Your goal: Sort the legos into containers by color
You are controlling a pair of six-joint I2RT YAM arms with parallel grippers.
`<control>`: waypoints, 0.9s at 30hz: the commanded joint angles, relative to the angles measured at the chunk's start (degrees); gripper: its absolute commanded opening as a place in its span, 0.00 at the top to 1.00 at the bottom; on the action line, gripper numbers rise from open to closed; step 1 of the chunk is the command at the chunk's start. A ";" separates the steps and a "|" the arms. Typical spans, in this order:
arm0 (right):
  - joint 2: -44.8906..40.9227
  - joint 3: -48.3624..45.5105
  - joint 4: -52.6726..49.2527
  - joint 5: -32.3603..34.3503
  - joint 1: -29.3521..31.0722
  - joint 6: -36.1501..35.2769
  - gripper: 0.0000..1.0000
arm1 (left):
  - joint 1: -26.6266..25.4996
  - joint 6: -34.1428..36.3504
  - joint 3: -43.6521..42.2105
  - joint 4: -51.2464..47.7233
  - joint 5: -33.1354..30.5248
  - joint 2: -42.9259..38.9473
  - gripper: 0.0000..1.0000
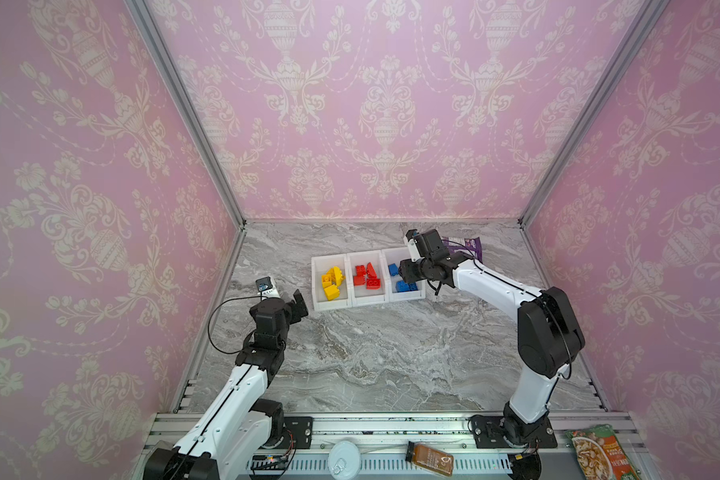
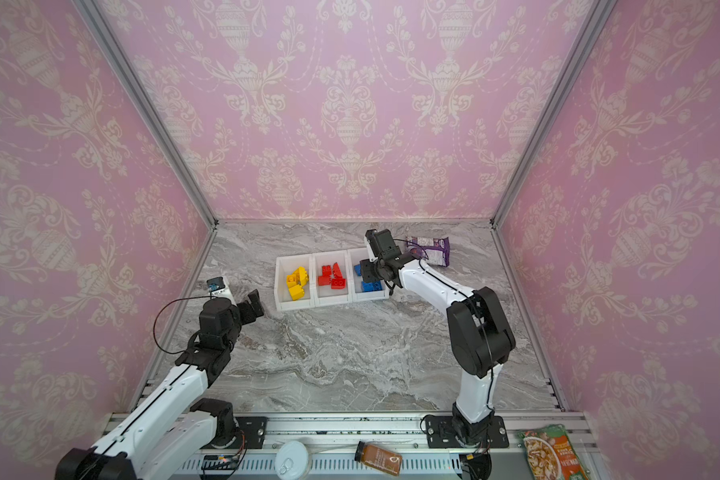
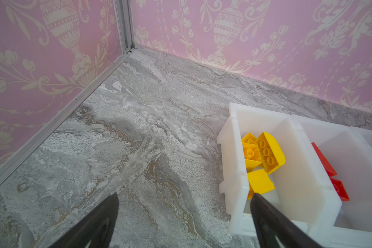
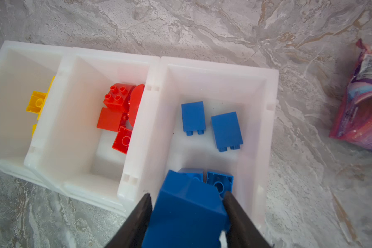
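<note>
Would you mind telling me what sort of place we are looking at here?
Probably a staged robot test cell, not a real room: pink damask wallpaper panels set in an aluminium frame, a marble-look tabletop, and a left arm and right arm bolted to a metal rail at its front.

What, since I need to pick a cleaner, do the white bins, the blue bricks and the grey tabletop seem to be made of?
Three joined white open-top bins: plastic by the look, slightly translucent, satin, with moulded rims and slots.
Blue studded bricks: hard plastic, smooth, glossy, crisp moulded studs.
Grey veined tabletop: marble-patterned, matt; real stone or printed laminate cannot be told.
</note>
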 commanded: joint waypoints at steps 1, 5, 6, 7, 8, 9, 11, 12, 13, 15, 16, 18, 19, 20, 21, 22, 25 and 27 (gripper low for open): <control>1.24 3.16 -2.15 -1.34 -0.26 -1.76 0.38 | 0.62 -1.41 -0.69 -1.62 2.25 -0.86 0.03; 0.15 2.27 -2.09 -1.61 -0.26 -1.86 0.30 | 0.60 -1.39 -0.84 -2.28 2.64 -1.12 0.03; -0.53 1.54 -2.04 -1.55 -0.20 -1.86 0.28 | 0.65 -1.41 -0.88 -2.32 2.87 -1.22 0.03; -1.41 0.76 -1.82 -1.44 -0.19 -1.92 0.27 | 0.69 -1.40 -0.96 -2.51 2.92 -1.31 0.03; -2.35 -0.07 -1.75 -1.52 -0.33 -2.02 0.27 | 0.67 -1.33 -1.06 -2.60 2.86 -1.39 0.03; -3.58 -1.25 -1.40 -1.63 -0.37 -2.06 0.27 | 0.70 -1.11 -1.28 -2.52 2.75 -1.48 0.03; -6.35 -3.90 -0.37 -2.07 -0.70 -2.46 0.25 | 0.68 -0.61 -1.65 -2.30 2.22 -1.58 0.03; -8.24 -5.75 0.27 -2.49 -1.00 -2.81 0.22 | 0.67 -0.26 -1.88 -1.99 2.06 -1.68 0.03; -9.71 -7.13 0.76 -2.75 -1.24 -3.21 0.20 | 0.64 0.11 -2.01 -1.65 1.77 -1.79 0.03; -13.12 -10.11 1.77 -3.37 -1.78 -4.23 0.16 | 0.71 0.69 -2.49 -0.63 1.61 -2.01 0.02; -15.15 -11.85 2.08 -3.60 -2.13 -4.86 0.13 | 0.66 0.98 -2.59 -0.35 1.45 -2.11 0.02; -18.84 -16.15 2.88 -4.16 -3.11 -6.07 0.06 | 0.71 1.52 -2.77 0.51 1.25 -1.93 0.02; -20.94 -17.97 3.34 -4.30 -3.86 -6.43 0.03 | 0.71 1.66 -2.84 0.97 1.21 -1.64 0.02; -22.48 -19.35 3.63 -4.62 -4.65 -6.75 0.01 | 0.72 1.82 -2.83 1.39 1.17 -1.38 0.02; -24.37 -21.05 4.03 -4.87 -5.60 -7.21 0.00 | 0.73 1.92 -2.84 1.86 1.08 -1.02 0.02; -25.87 -22.77 4.40 -5.15 -6.73 -7.51 0.00 | 0.69 2.18 -2.81 2.50 0.99 -0.67 0.02; -29.76 -27.00 5.61 -6.27 -10.67 -7.98 0.00 | 0.66 3.16 -3.19 4.75 -0.36 0.08 0.02; -31.49 -29.24 6.19 -6.09 -13.09 -8.65 0.00 | 0.73 3.88 -3.39 6.15 -1.15 0.39 0.02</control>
